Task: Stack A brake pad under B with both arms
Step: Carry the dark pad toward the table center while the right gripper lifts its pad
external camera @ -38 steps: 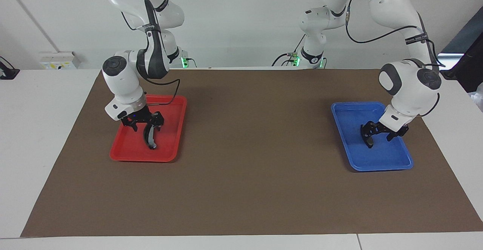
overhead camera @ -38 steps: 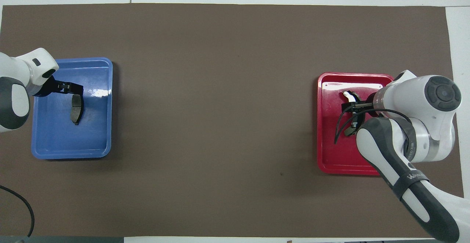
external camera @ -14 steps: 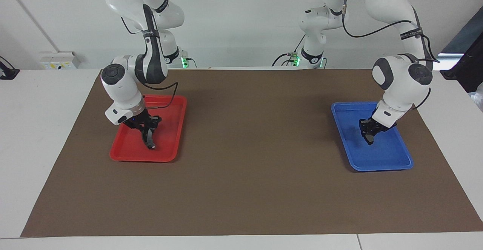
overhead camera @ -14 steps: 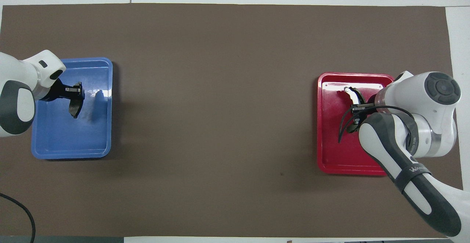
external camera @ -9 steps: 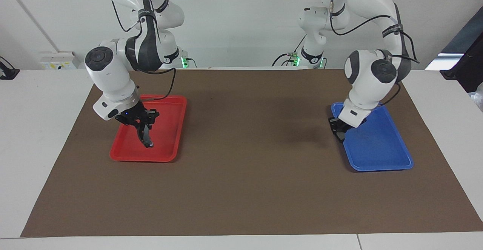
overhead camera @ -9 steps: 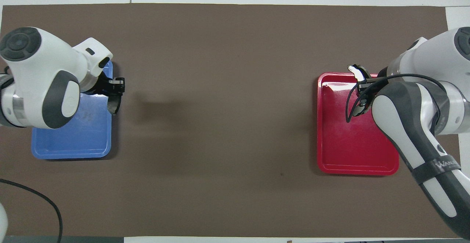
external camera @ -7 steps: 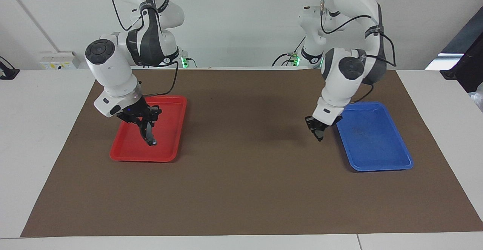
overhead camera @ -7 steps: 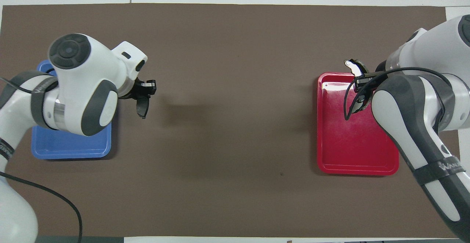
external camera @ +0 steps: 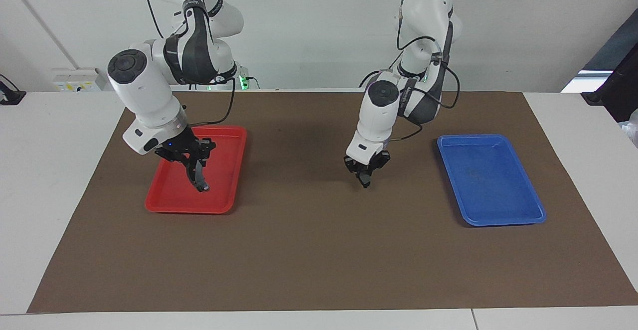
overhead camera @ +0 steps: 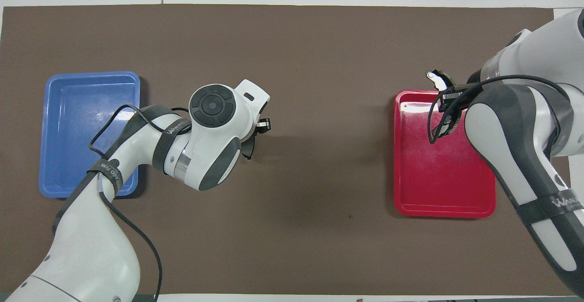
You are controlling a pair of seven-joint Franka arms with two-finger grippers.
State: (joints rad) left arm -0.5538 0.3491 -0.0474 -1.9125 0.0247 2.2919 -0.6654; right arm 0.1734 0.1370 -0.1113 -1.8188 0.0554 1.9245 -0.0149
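Left hand (external camera: 365, 171) hangs over the brown mat (external camera: 319, 250) mid-tabletop, between the two trays, fingers clamped on the A brake pad (external camera: 365, 178) – short, stubby, dark, dangling below the fingertips. The blue tray (external camera: 518, 215) sits toward the left arm's end. Right hand (external camera: 195, 159) is up over the red tray (external camera: 164, 203), gripping B (external camera: 199, 179): long, narrow black crescent, pale grey strip along its curve, hanging downward.

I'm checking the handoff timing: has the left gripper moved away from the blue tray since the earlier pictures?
Yes. The left gripper, shut on the A brake pad, has left the blue tray and now hangs over the brown mat, toward the table's middle.
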